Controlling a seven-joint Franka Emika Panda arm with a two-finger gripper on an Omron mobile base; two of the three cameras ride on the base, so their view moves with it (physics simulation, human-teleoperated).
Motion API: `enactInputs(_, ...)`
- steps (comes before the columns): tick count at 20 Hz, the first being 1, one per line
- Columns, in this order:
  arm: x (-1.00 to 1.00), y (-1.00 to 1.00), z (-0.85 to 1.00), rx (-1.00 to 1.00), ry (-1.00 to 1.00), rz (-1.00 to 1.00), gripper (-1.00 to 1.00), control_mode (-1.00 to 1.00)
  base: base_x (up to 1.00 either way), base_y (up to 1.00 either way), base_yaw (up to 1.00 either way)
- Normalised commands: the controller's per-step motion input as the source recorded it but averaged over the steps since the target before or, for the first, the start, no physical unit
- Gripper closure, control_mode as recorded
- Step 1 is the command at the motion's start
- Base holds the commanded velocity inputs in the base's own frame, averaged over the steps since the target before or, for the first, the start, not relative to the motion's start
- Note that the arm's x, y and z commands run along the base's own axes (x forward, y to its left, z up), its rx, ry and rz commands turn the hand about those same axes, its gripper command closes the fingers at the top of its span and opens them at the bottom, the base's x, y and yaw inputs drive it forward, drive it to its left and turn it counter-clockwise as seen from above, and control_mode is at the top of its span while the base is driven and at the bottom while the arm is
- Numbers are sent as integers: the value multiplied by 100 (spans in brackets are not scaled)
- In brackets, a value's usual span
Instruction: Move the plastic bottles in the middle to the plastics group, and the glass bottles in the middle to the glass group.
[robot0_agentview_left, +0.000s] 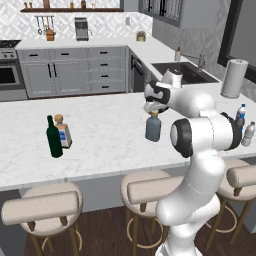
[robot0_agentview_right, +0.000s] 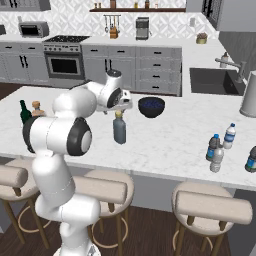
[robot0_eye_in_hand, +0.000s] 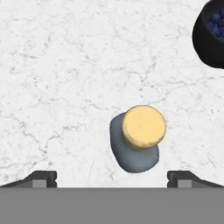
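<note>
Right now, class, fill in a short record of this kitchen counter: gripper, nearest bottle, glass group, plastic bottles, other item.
gripper: gripper open, hovering above the grey bottle
nearest bottle: grey bottle, tan stopper, upright
glass group: green wine bottle beside cork-stoppered bottle
plastic bottles: four small bottles standing together
other item: dark bowl behind the grey bottle

Glass bottle (robot0_agentview_right: 119, 129) mid-counter, bowl (robot0_agentview_right: 151, 107) behind-right; 4 plastic bottles (robot0_agentview_right: 215, 152) far right.

Glossy white, rounded arm (robot0_agentview_left: 200, 150) segments with dark grey joint discs, ending in small dark fingertips (robot0_eye_in_hand: 41, 178).
</note>
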Motion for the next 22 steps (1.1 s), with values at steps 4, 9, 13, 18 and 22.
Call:
enactInputs(4,43,0,-18,-6,0,0,-100,-100,0,0,0)
enactInputs(9,8,-6,-24,-4,1,0,-100,-100,0,0,0)
enactInputs(13,-1,-16,-14,0,0,0,-100,-100,0,0,0)
enactInputs(18,14,-4,-29,0,1,0,-100,-100,0,0,0)
enactInputs(22,35,1,-27,0,0,0,-100,-100,0,0,0)
